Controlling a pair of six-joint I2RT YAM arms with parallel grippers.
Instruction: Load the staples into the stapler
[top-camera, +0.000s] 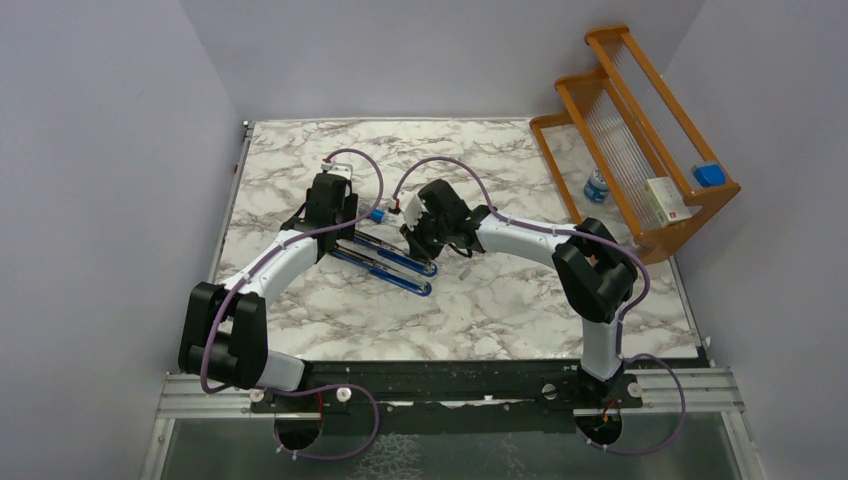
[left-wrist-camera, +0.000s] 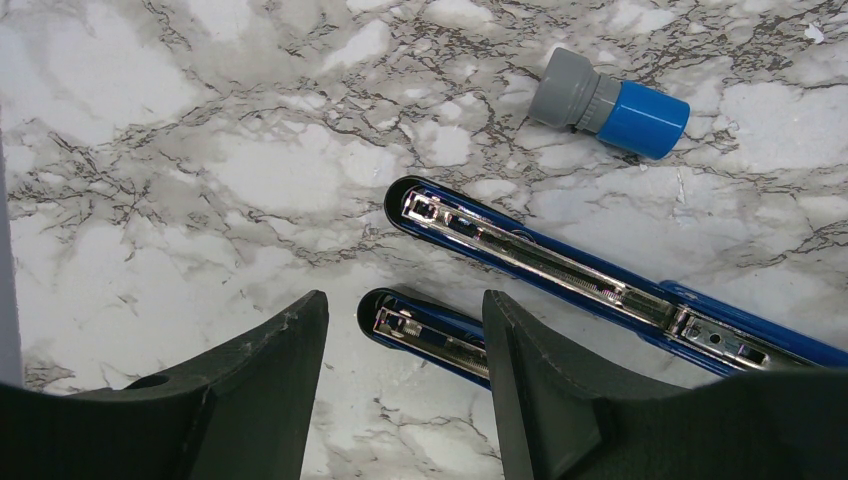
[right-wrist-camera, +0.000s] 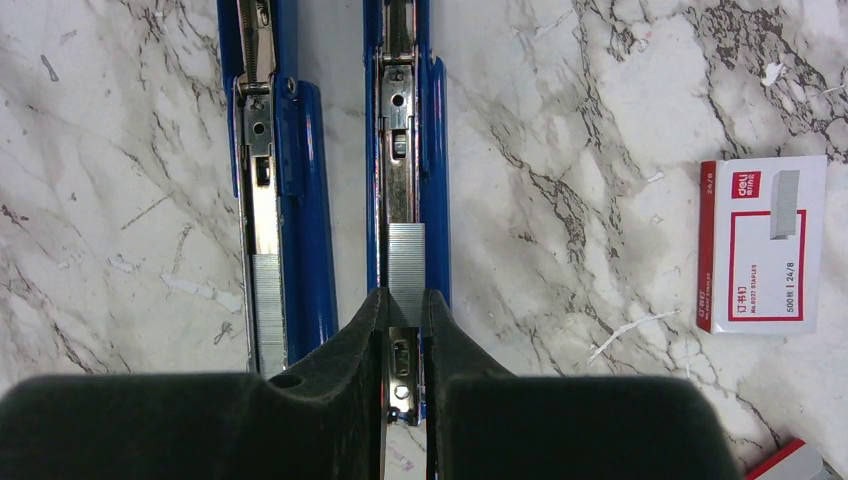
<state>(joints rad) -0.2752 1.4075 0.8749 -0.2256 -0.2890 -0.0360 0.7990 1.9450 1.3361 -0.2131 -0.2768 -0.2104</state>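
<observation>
2 blue staplers lie unfolded flat, parallel. Right end effector (right-wrist-camera: 405, 300) pinches silvery staples (right-wrist-camera: 405, 262) lengthwise in one stapler's channel. The left end effector (left-wrist-camera: 405, 297) stands parted.

Blue stapler (right-wrist-camera: 437, 180) channel exposed; staples (right-wrist-camera: 406, 262) strip inside.

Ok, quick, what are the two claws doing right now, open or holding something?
Left gripper: open, holding nothing.
Right gripper: closed on the staple strip in the stapler.
</observation>
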